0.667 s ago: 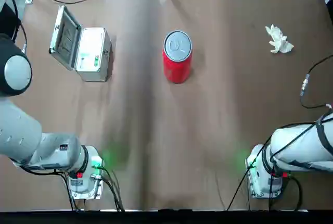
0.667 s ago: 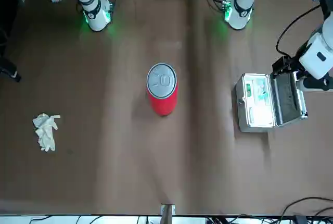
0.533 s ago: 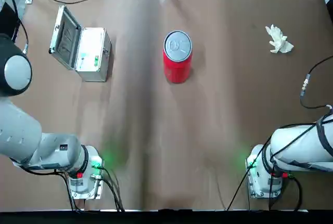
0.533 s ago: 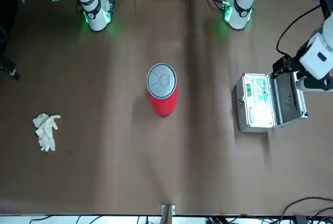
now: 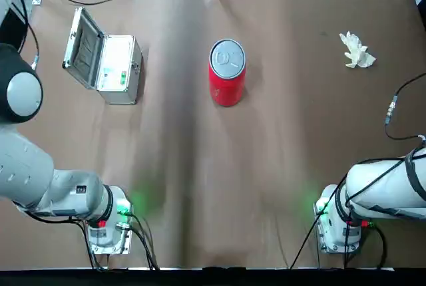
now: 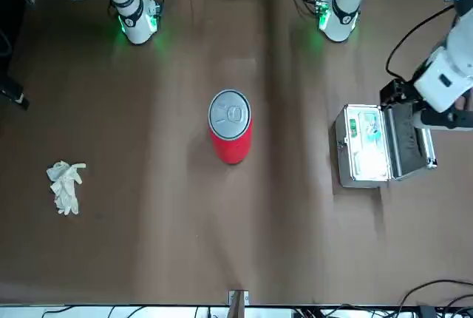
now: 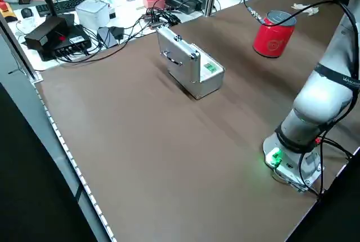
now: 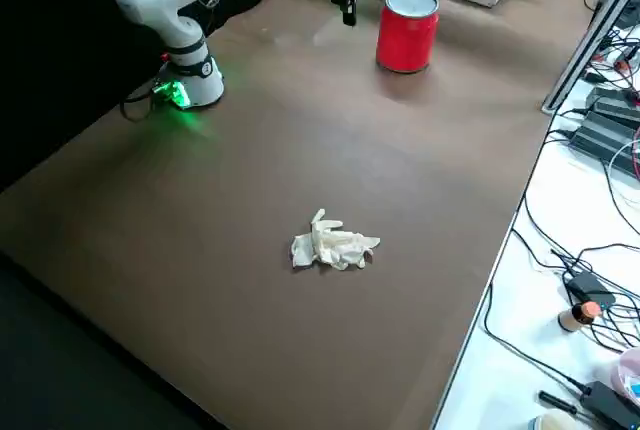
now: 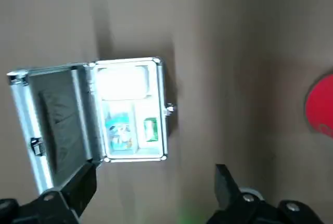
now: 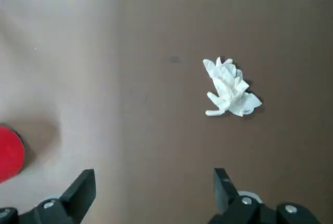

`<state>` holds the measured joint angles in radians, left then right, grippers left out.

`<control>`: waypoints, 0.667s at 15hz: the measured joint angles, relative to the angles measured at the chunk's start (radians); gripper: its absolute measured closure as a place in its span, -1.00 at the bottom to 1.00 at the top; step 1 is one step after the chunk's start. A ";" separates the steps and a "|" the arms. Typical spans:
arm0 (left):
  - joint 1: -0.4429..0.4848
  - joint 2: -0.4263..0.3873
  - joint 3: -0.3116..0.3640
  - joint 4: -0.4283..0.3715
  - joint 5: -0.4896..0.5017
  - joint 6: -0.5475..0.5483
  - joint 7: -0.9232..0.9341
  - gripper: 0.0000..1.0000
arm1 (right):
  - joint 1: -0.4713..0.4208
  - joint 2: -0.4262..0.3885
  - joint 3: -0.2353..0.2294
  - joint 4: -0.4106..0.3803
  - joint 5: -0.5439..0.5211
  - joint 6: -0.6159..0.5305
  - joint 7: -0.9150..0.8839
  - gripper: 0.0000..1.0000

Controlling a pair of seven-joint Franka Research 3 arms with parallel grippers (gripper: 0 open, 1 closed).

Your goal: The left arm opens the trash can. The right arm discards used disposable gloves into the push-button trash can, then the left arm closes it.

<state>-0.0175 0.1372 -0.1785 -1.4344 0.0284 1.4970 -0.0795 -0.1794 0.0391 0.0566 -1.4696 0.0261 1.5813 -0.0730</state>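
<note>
The red trash can [image 5: 227,76] stands upright at the table's middle, its grey lid [image 6: 230,114] down. The crumpled white gloves [image 5: 356,50] lie far to its right, near the back edge, also seen in the right wrist view [image 10: 229,89]. My left gripper [image 9: 153,183] hangs open and empty high above the silver box [image 9: 127,110], left of the can. My right gripper [image 10: 152,183] is open and empty, held high on the right side, with the gloves below it and the can [image 10: 8,154] off to one side.
The silver box [image 5: 112,65] sits at the back left with its hinged lid standing open. Both arm bases [image 5: 106,223] [image 5: 339,227] glow green at the near edge. A black cable [image 5: 391,108] hangs at the right. Desk clutter and cables lie beyond the back edge.
The left arm's wrist has shifted slightly above the silver box. The can, gloves and box have not moved.
</note>
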 joint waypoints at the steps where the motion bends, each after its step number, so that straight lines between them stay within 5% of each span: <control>1: -0.017 0.009 -0.011 0.000 0.000 0.000 0.002 -1.00 | 0.000 0.000 0.000 -0.007 0.000 -0.007 0.000 -1.00; 7: -0.053 0.069 -0.168 -0.001 -0.061 0.013 -0.001 -0.99 | -0.007 0.000 -0.006 -0.036 -0.001 -0.009 0.002 -1.00; 10: -0.056 0.081 -0.208 0.000 -0.093 0.039 -0.005 -0.45 | -0.052 0.022 -0.013 -0.042 -0.007 -0.002 0.002 -0.99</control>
<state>-0.0732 0.2181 -0.3862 -1.4340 -0.0644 1.5357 -0.0841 -0.2315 0.0612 0.0432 -1.5118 0.0196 1.5794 -0.0715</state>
